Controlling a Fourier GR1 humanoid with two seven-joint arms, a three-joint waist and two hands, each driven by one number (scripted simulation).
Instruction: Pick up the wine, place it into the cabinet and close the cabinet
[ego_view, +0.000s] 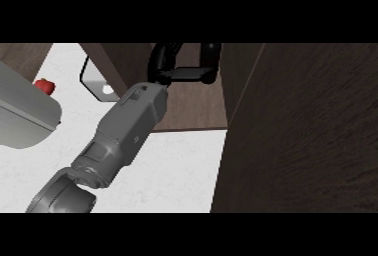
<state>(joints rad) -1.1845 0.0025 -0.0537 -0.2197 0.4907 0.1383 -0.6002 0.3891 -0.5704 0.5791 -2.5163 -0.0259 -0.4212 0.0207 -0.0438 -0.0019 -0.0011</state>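
at the top centre a robot hand (184, 65) reaches into the cabinet (192, 107), fingers curled, holding nothing visible. the wine is not seen, maybe already inside. the door (303, 135) looks open.

Even, soft light brightens the white counter (177, 170), while the dark wooden cabinet (303, 135) stays dim.

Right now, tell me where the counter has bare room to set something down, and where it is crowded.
Bare white counter lies between the grey forearm and the dark wooden cabinet door, in front of the cabinet opening. A narrower strip runs between the grey appliance with a red knob and the forearm. It is crowded at the cabinet opening, where the black hand reaches in.
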